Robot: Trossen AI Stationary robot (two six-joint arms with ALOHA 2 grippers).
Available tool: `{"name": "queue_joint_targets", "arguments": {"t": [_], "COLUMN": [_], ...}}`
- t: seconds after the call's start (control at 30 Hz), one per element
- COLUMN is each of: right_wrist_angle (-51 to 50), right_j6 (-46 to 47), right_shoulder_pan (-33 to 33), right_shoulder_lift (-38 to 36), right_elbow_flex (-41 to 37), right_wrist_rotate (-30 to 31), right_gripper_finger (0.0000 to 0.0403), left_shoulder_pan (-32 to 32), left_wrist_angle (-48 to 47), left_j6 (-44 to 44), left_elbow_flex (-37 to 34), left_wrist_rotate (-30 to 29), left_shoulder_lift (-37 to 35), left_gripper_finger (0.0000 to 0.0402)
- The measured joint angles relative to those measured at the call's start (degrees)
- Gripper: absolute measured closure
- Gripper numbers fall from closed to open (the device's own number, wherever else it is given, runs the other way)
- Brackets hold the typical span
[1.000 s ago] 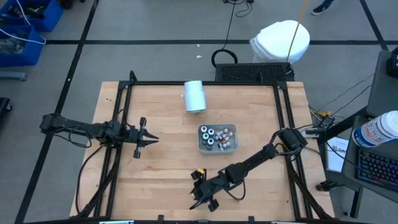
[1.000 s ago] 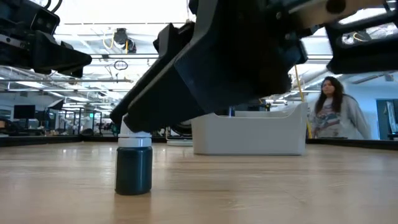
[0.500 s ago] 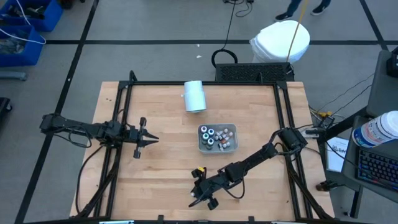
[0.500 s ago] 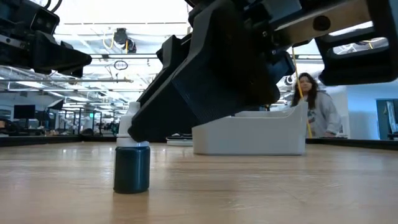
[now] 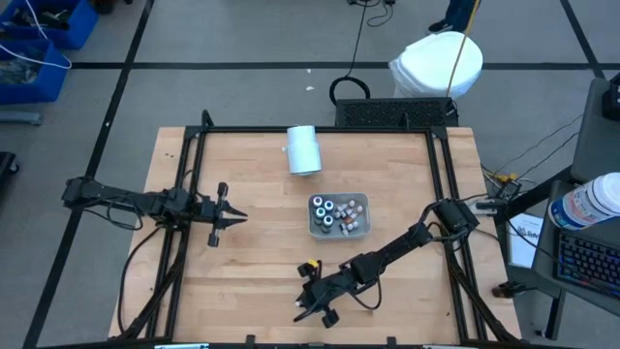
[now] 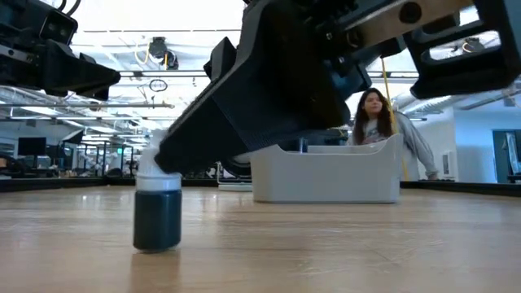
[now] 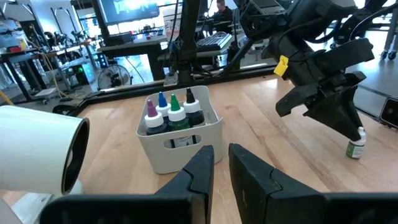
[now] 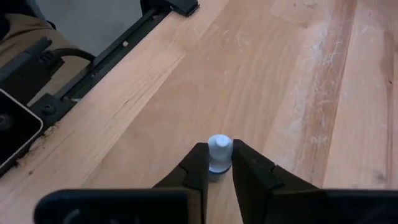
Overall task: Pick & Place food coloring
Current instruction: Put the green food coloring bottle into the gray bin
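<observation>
Low view and left wrist view both show the bottle (image 6: 158, 213) standing upright on the desk (image 6: 326, 252), long axis vertical, dark body below a white top that the right fingers (image 6: 175, 150) clasp, while the right wrist view looks down on that white cap (image 8: 219, 147) pinched between the two fingers (image 8: 198, 163). High view places this right gripper (image 5: 308, 306) near the desk's front edge, well apart from the tray (image 5: 338, 230) of other bottles (image 5: 334, 212), and the left gripper (image 5: 231, 219) waits at the left side, its fingers (image 7: 202, 163) narrow and holding nothing.
</observation>
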Motion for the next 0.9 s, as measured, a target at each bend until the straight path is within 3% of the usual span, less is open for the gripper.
{"name": "queue_joint_targets", "arguments": {"t": [0.37,0.57,0.8,0.9], "right_wrist_angle": [0.9,-3.0,-23.7,-29.4], "right_j6": [-0.2,0.0,0.6,1.1], "right_shoulder_pan": [-0.4,-0.4,1.6,2.0], "right_shoulder_lift": [0.0,-5.6,-20.8,-27.6], "right_elbow_flex": [0.0,-0.1,0.0,-1.6], "right_wrist_rotate": [0.1,0.5,18.6,21.9], "right_gripper_finger": [0.0354,0.0359,0.0360,0.0360], "left_shoulder_pan": [0.0,0.0,0.0,0.0], "left_wrist_angle": [-0.1,-0.1,0.0,0.1], "left_j6": [1.6,1.5,1.4,1.4], "left_elbow_flex": [0.0,0.0,0.0,0.0], "left_wrist_rotate": [0.0,0.0,0.0,0.0], "left_shoulder_lift": [0.0,0.0,0.0,0.0], "left_gripper_finger": [0.0344,0.0344,0.0344,0.0344]}}
